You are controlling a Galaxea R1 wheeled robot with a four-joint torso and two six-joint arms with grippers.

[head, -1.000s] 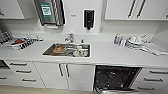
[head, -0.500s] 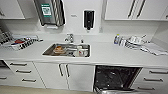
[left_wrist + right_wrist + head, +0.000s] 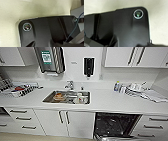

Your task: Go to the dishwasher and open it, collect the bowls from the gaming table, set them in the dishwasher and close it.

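we face a white kitchen counter that runs the whole width of the head view, with white wall cabinets above it on the right and white base cabinet doors and drawers below it. the dishwasher sits under the counter at the near right, between the cabinet doors and another stack of drawers; it stands open, its dark cavity showing, and the steel edge of its lowered door lies at the near bottom of the view. a steel sink is let into the counter left of centre, holding an orange item and some white dishes, with a tap behind it. on the wall hang a paper towel dispenser with a green label and a black soap dispenser. a dish rack stands at the far left of the counter, and a pile of plates and small bottles at the right. in both wrist views we see the robot's dark plate over a pale speckled floor; we cannot tell how either gripper's fingers are set.
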